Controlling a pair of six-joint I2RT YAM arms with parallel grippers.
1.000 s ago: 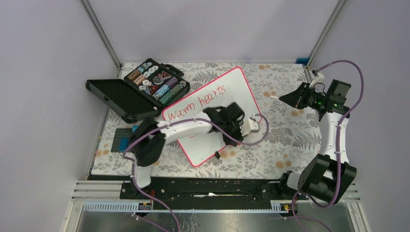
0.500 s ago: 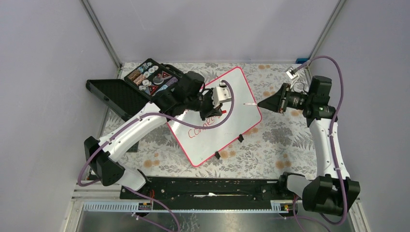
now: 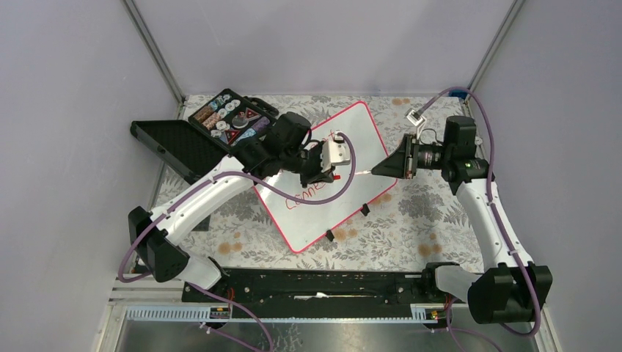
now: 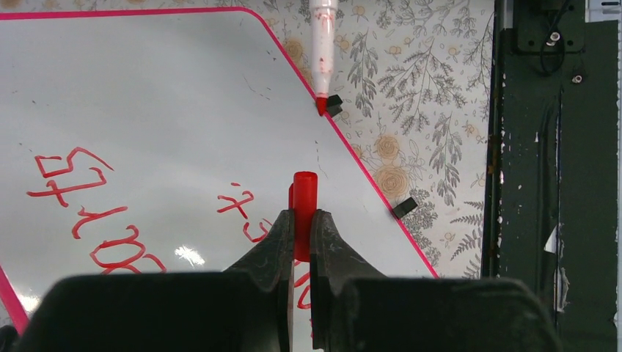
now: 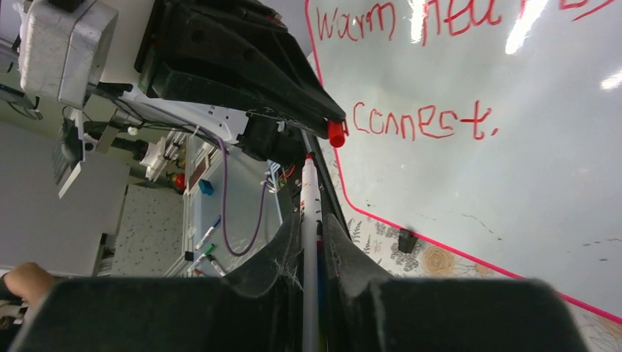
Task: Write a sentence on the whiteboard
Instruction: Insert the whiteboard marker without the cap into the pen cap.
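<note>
My left jaws are pressed tight on a red cap (image 4: 304, 213) - the cap sticks out from between them, up in the air over the whiteboard (image 3: 330, 216). My right jaws are pinching a marker (image 5: 310, 220), a thin white pen with a red tip. The tip points at the open end of the cap. The two are near but not touching. The whiteboard lies flat in the middle of the bench, turned a bit crooked, on a cloth with flowers and leaves (image 3: 425, 213). It has a thin pink-red rim. Two little black clips sit on its near edge, one (image 4: 334, 105) close to the pen tip in my left wrist view and the other (image 4: 404, 207) farther along. The sentence (image 5: 414, 123) is there in red on the white - "Warm hearts" on one line and "connect" on the line under it. My left arm reaches over the top line, so some letters are hidden from above. An open black case (image 3: 213, 139) with round colored pieces sits just beside the far left corner of the board.
</note>
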